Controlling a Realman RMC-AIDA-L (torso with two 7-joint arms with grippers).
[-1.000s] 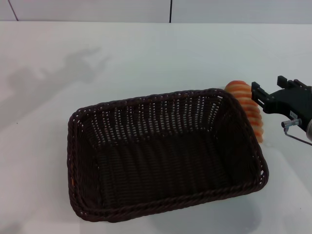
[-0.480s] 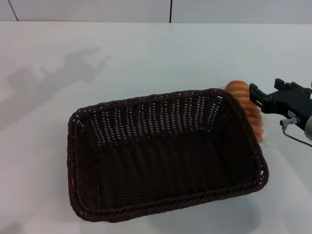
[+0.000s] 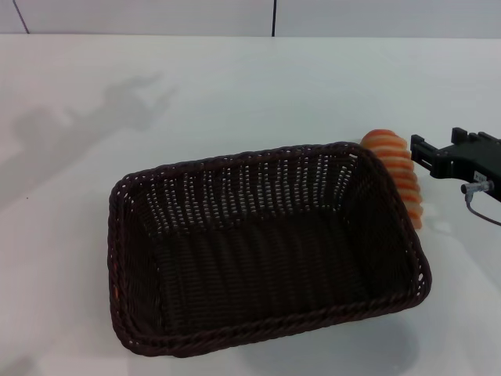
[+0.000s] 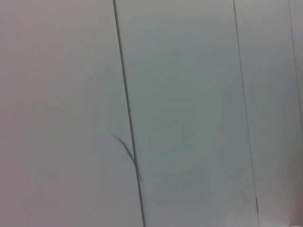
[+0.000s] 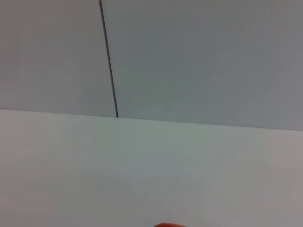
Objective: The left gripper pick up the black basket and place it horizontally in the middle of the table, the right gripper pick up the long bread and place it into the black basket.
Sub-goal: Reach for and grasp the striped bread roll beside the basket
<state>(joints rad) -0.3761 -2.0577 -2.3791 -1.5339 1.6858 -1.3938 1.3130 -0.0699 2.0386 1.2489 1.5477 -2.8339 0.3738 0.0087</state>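
The black basket (image 3: 266, 153) lies empty on the white table (image 3: 274, 78), its long side running left to right with a slight tilt. The long bread (image 3: 398, 171), striped orange and cream, lies on the table just outside the basket's right rim, partly hidden by it. My right gripper (image 3: 416, 147) reaches in from the right edge, its tip beside the far end of the bread; I cannot tell whether it touches. A sliver of orange from the bread (image 5: 165, 225) shows at the edge of the right wrist view. My left gripper is out of view.
An arm's shadow (image 3: 94, 113) falls on the far left of the table. A grey panelled wall (image 3: 274, 16) stands behind the table's far edge. The left wrist view shows only wall panels (image 4: 189, 118).
My right gripper has drawn back to the right and slightly farther away, uncovering more of the bread. The bread and basket have not moved.
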